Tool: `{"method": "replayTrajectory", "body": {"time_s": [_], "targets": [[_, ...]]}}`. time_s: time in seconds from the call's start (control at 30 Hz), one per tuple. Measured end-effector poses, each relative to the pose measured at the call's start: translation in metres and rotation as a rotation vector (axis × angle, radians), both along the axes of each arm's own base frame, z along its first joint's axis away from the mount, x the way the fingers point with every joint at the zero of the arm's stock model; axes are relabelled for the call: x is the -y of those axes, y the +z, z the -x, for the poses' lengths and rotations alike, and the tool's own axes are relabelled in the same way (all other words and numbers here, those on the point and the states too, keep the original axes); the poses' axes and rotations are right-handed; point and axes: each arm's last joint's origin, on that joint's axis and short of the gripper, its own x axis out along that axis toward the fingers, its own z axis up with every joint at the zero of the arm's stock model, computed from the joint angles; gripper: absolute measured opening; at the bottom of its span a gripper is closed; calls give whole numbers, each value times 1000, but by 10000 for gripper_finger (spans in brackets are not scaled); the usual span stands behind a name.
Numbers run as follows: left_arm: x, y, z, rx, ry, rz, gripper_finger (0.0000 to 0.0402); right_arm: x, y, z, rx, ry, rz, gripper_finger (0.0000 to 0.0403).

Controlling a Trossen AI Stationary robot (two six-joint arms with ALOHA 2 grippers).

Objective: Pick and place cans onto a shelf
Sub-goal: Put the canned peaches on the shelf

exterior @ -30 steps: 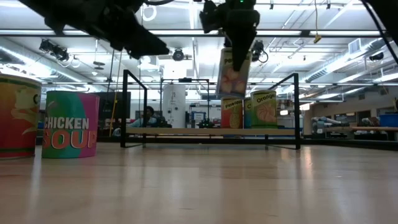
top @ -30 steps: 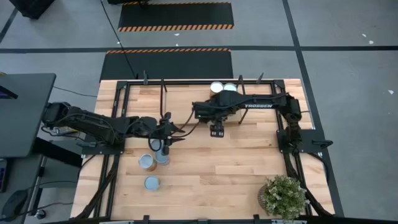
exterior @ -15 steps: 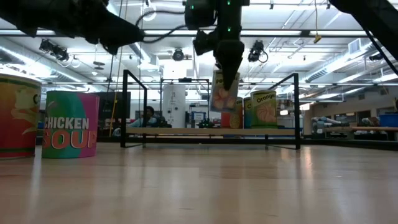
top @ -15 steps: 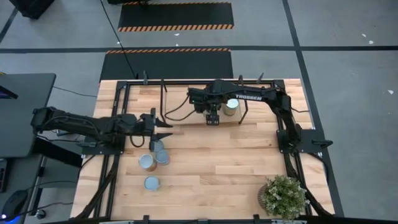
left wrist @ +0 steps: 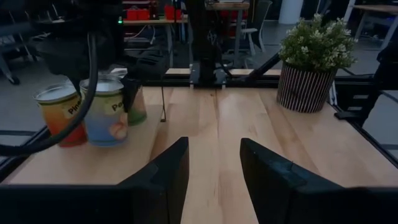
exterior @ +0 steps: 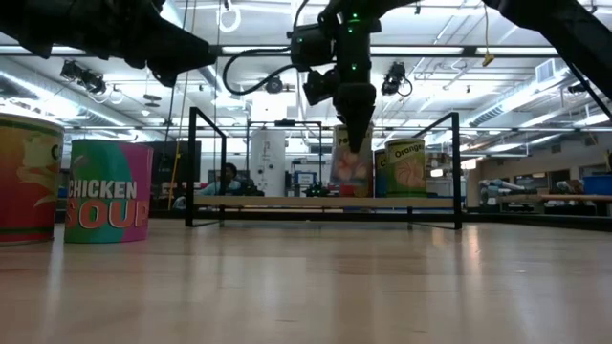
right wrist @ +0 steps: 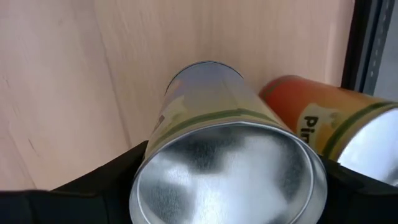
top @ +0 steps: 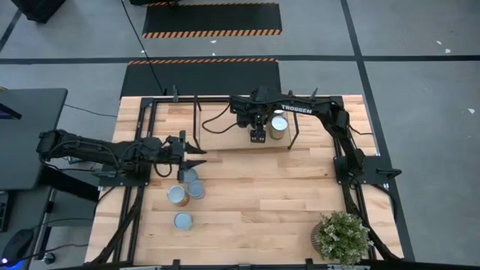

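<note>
My right gripper [top: 257, 135] is shut on a can [exterior: 351, 162] with a fruit label, at the shelf [exterior: 277, 202] by the table's far edge. Three more cans [exterior: 405, 167] stand on the shelf beside it; two show in the high view [top: 279, 127]. My left gripper [top: 199, 157] is open and empty, above several loose cans [top: 187, 191] that stand on the tabletop at the left. Its open fingers frame the left wrist view [left wrist: 214, 174]. My right gripper pinches the can's side wall just below its silver top rim [right wrist: 227, 134] between its two fingers [right wrist: 102, 183]. The fingers come from above, pointing down. The can stands upright with its base at the shelf board [exterior: 351, 197]; whether it rests there I cannot tell.
The shelf's black rod frame [exterior: 191, 162] rises around the board. A potted plant [top: 342, 237] stands at the near right corner. Two large-looking cans [exterior: 107, 191] stand close to the low camera at the left. Bare wood lies across the table's middle.
My right gripper has carried the can toward the table's far edge and down onto the shelf level; the can has turned from tilted to upright beside the other three. My left gripper has drawn back from the loose cans toward the left and up, then kept still.
</note>
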Motion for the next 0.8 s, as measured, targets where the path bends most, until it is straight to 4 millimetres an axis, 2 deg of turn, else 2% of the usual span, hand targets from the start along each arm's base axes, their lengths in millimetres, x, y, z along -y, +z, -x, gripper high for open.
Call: {"method": "replayTrajectory", "body": {"time_s": [0.33,0.63,0.8], "targets": [[0,0,0,0,2,21,150,9,-1,5,-30,-2,4,359],[0,0,0,0,2,21,150,11,-1,6,-36,-15,18,360],[0,0,0,0,2,21,150,8,0,10,-99,-23,56,360]]}}
